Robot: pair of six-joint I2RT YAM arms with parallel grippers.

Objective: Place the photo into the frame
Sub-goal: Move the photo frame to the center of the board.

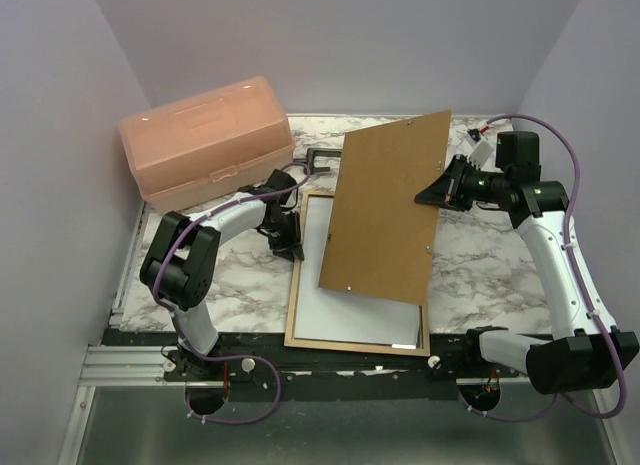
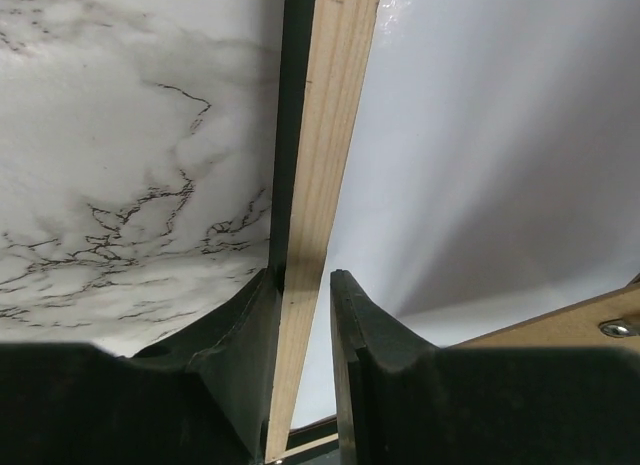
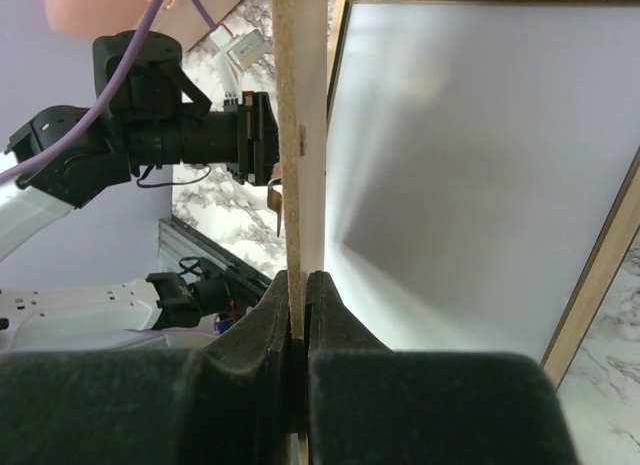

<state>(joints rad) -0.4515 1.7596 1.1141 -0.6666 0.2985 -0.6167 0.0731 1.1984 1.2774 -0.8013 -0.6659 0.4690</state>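
**Fig.** Top view plus both wrist views.

- **Progress.** The frame (image 1: pixel 350 346) lies flat toward the 6 o'clock edge of the marble table (image 1: pixel 240 275), tan wood face up. The photo (image 1: pixel 350 320) lies inside its opening, white back up (print side hidden). Judged: photo is seated. Left to do: backing board (image 1: pixel 385 205) down over it and fastened.
- **Grips.** R gripper (image 1: pixel 432 197) is pinched tight on the board's 3 o'clock edge. It holds the board tilted above the frame, over the photo's 12–3 o'clock part. L gripper (image 1: pixel 290 247) straddles the frame's 9 o'clock rail. Its outer finger (image 2: pixel 240 325) touches the black edge and its inner finger (image 2: pixel 370 335) sits just beside the wood. Whether it truly pinches, cannot tell.
- **Edges/room.** The board sits skewed vs. the frame, so its corners need squaring w/ the rails before lowering. There is bare marble at 9 and 3 o'clock of the frame. The pink plastic box (image 1: pixel 205 140) at 10 o'clock is well apart.
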